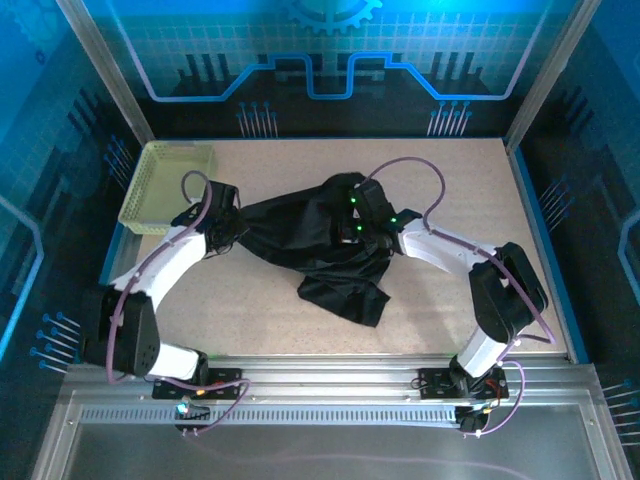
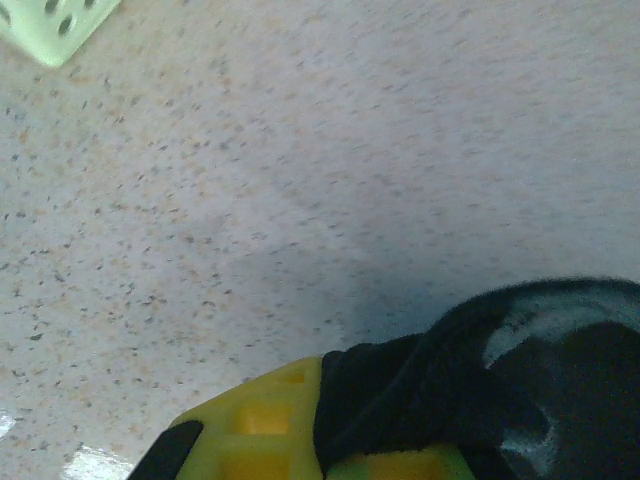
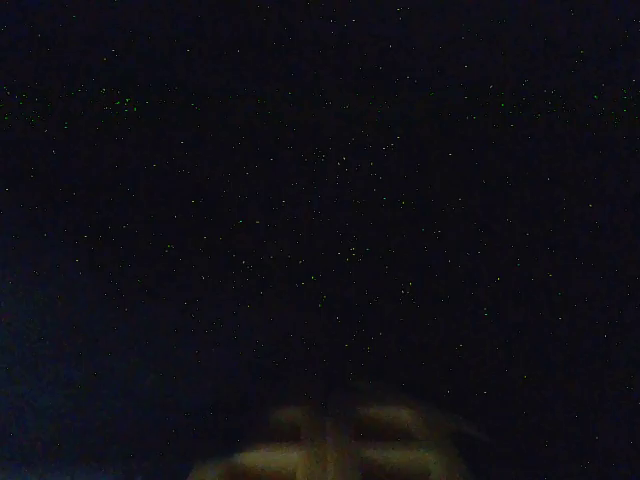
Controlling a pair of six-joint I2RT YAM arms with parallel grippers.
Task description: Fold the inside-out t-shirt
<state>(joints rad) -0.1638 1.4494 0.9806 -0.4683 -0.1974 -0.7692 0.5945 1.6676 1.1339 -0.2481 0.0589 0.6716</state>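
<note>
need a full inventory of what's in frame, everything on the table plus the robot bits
t-shirt: one, black, bunched mid-table, stretched between the two grippers, one flap trailing toward the near edge
basket: one, pale yellow-green mesh, far left corner of the table, apart from the shirt
table: one, speckled beige
left arm: one, white with black joints, purple cable, reaching in from the near left
right arm: one, same colours, reaching in from the near right
left gripper: one, yellow fingers, shut on the shirt's left end
right gripper: one, black, shut on the shirt's raised right part, buried in fabric
</note>
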